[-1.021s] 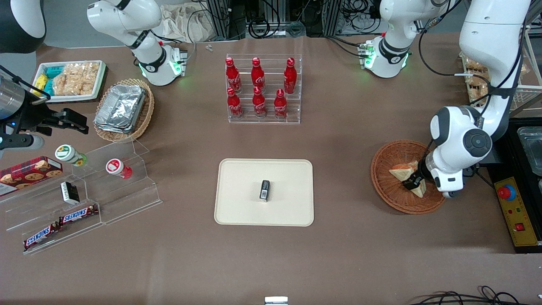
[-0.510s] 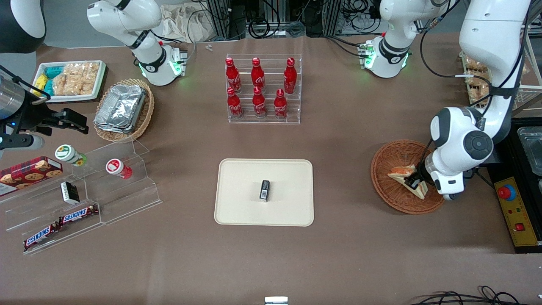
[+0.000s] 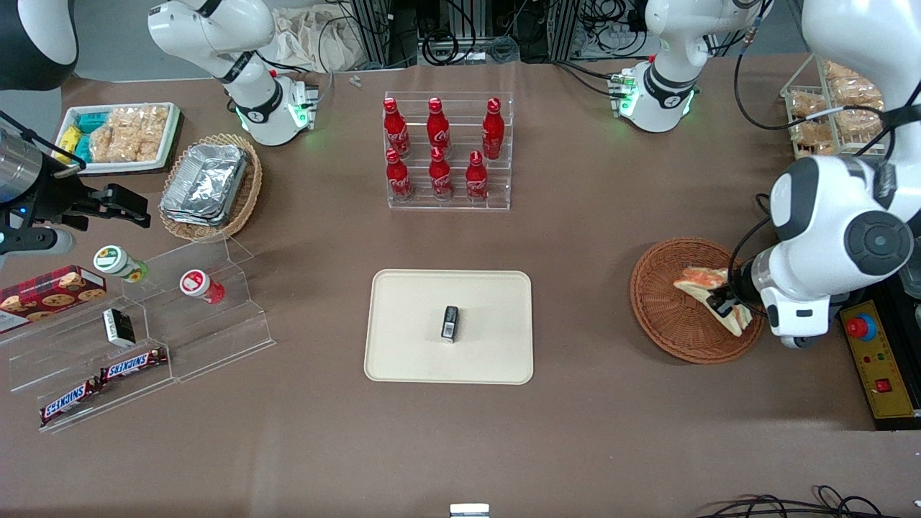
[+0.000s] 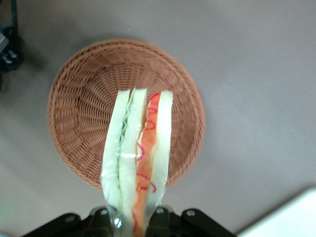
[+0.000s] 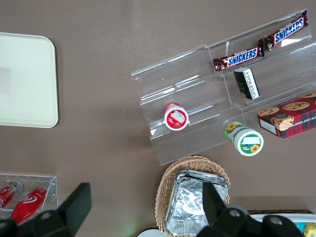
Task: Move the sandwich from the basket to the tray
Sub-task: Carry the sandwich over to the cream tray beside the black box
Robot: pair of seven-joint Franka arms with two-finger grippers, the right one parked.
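My left gripper point(image 3: 722, 302) is shut on the sandwich point(image 3: 709, 289), a pale bread wedge with red and green filling, and holds it lifted above the reddish-brown wicker basket point(image 3: 665, 309). In the left wrist view the sandwich point(image 4: 138, 153) hangs edge-on between the gripper point(image 4: 136, 222) fingers, with the empty basket point(image 4: 79, 108) below it. The cream tray point(image 3: 410, 331) lies at the table's middle, toward the parked arm's end from the basket, with a small dark packet point(image 3: 450, 322) on it.
An acrylic rack of red cola bottles point(image 3: 442, 151) stands farther from the front camera than the tray. A wire basket of pastries point(image 3: 827, 108) and a yellow control box point(image 3: 879, 360) sit at the working arm's end. Snack shelves point(image 3: 137, 338) and foil containers point(image 3: 205, 183) lie toward the parked arm's end.
The left gripper has risen with the sandwich, lifting it off the basket's floor and shifting it toward the working arm's end; the arm's wrist now stands higher.
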